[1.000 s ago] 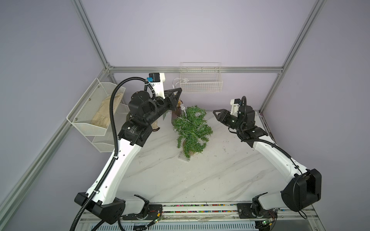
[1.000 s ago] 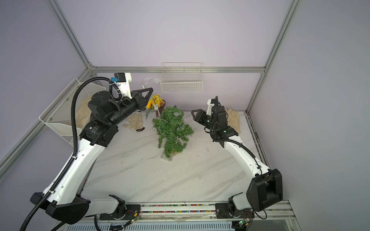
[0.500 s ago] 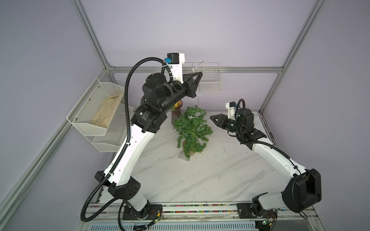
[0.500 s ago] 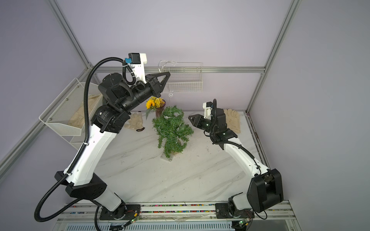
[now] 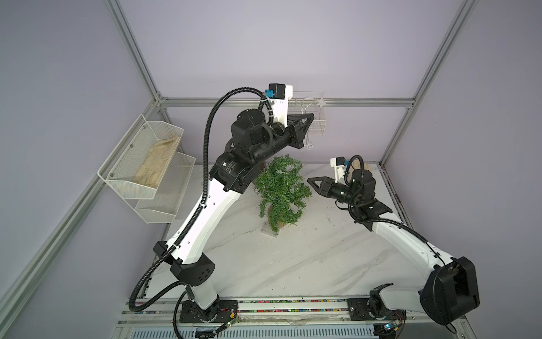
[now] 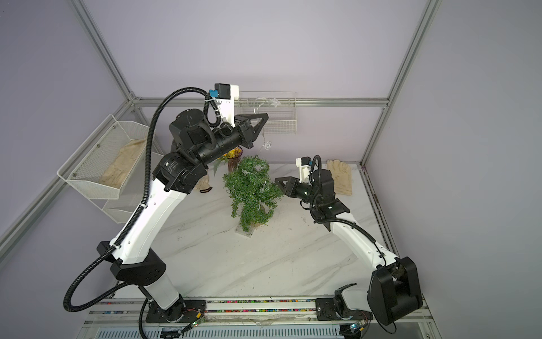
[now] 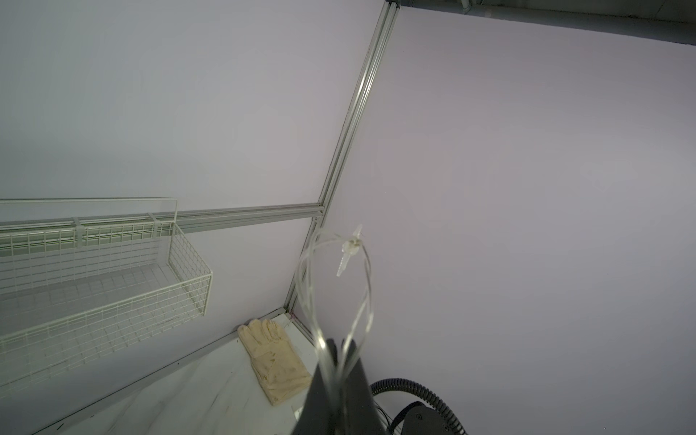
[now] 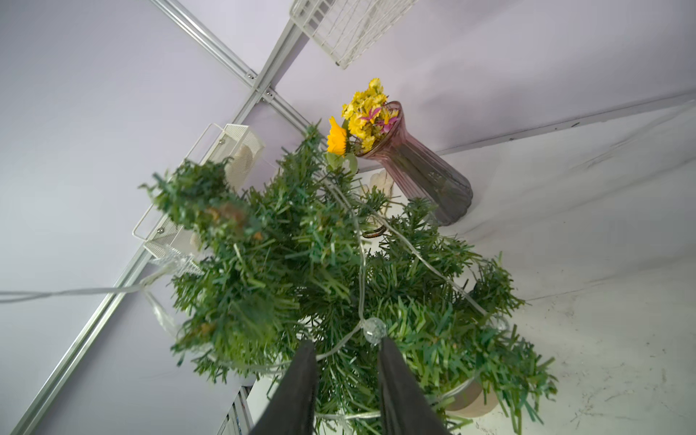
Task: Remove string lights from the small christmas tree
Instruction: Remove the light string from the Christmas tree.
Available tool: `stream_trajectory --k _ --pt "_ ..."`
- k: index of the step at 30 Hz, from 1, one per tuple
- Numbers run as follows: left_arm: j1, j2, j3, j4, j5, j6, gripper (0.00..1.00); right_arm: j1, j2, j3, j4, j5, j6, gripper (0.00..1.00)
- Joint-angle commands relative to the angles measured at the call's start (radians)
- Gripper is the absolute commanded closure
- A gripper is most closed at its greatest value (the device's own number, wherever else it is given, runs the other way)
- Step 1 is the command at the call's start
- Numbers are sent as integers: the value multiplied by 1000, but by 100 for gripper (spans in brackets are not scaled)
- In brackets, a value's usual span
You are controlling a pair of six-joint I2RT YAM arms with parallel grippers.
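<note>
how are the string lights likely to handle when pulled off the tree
Probably floppy and light: the string lights curl in thin loops from the shut left gripper. Likely to snag, since the strand threads through the branches of the small christmas tree.

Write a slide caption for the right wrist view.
Right end effector, jaws apart, pointing at a strand of the string lights on the small christmas tree; flower vase behind.

We see a green tree (image 5: 281, 190), clear silvery string lights (image 7: 352, 246), a white grey-veined worktop (image 5: 293, 264), a purplish ribbed vase (image 8: 422, 173), yellow flowers (image 8: 367, 113).
</note>
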Motion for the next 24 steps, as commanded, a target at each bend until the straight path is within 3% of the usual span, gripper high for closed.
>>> stream_trajectory --k 1,8,24 --pt "-3 -12 67 25 -10 16 100 44 -38 -72 193 -9 -56 68" --pt "-3 -27 44 24 -40 40 100 147 -28 -146 305 105 -120 65" --pt "-3 -40 40 12 -53 60 100 156 37 -81 208 249 -198 65"
